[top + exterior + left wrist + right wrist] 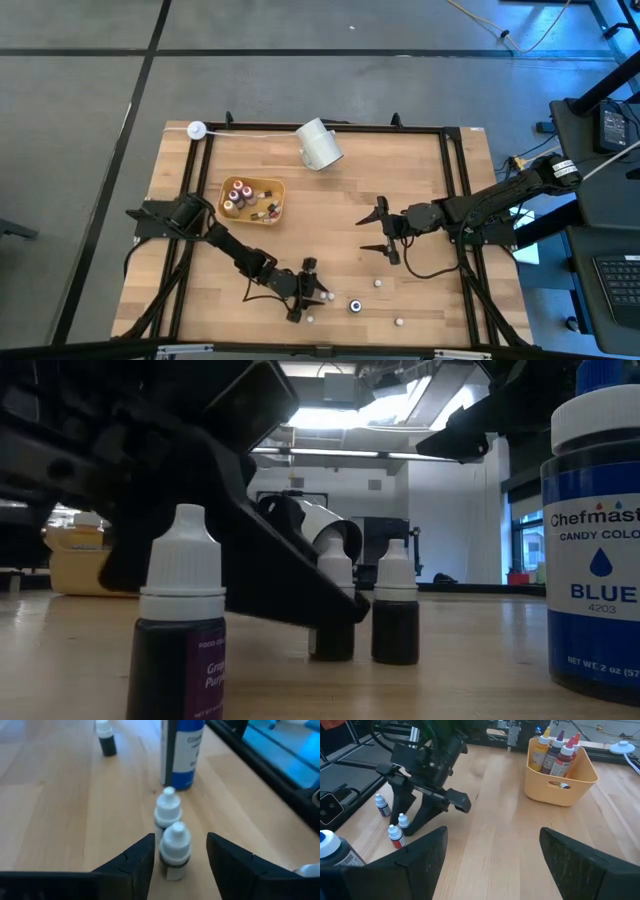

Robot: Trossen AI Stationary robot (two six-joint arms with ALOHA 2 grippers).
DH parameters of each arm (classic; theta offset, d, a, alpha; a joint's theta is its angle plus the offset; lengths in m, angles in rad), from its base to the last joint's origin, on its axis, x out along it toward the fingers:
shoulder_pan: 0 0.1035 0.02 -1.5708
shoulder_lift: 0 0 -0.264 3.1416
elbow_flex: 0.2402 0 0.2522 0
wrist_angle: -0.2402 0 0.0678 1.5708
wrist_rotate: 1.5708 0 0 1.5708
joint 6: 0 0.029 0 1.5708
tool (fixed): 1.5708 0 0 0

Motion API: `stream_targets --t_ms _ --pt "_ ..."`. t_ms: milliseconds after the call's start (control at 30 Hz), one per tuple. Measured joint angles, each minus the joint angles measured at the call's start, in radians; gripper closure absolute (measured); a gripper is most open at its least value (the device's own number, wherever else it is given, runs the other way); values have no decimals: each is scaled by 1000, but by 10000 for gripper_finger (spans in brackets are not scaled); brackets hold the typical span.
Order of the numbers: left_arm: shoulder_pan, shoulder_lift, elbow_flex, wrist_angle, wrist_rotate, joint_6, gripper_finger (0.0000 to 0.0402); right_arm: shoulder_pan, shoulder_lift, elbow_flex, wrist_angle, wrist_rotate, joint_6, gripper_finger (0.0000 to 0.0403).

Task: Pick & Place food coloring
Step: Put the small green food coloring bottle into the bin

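Two small white-capped bottles (173,845) between left gripper (180,865) jaws, not yet clamped, blue bottle (181,750) beyond; right gripper (378,232) waiting mid-surface, jaws wide.

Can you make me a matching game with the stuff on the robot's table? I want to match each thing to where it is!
Things:
1. yellow basket
2. white cup
3. big blue bottle
4. left gripper

Places or states:
A. lying on its side near the table's far edge
B. open around a small white-capped bottle
C. holding several little bottles
D. standing just beyond two small bottles, near the table's front edge

Pairs: 1-C, 2-A, 3-D, 4-B
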Motion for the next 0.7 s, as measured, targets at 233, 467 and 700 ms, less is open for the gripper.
stream_targets --t_ms 233,467,700 --pt "4 0 0 -42 -54 0 286 0 0 0 0 0 0 86" --pt "4 0 0 -40 -55 0 336 0 0 0 1 0 0 86" --pt "5 -62 -1 -73 -55 -54 333 0 0 0 1 0 0 86"
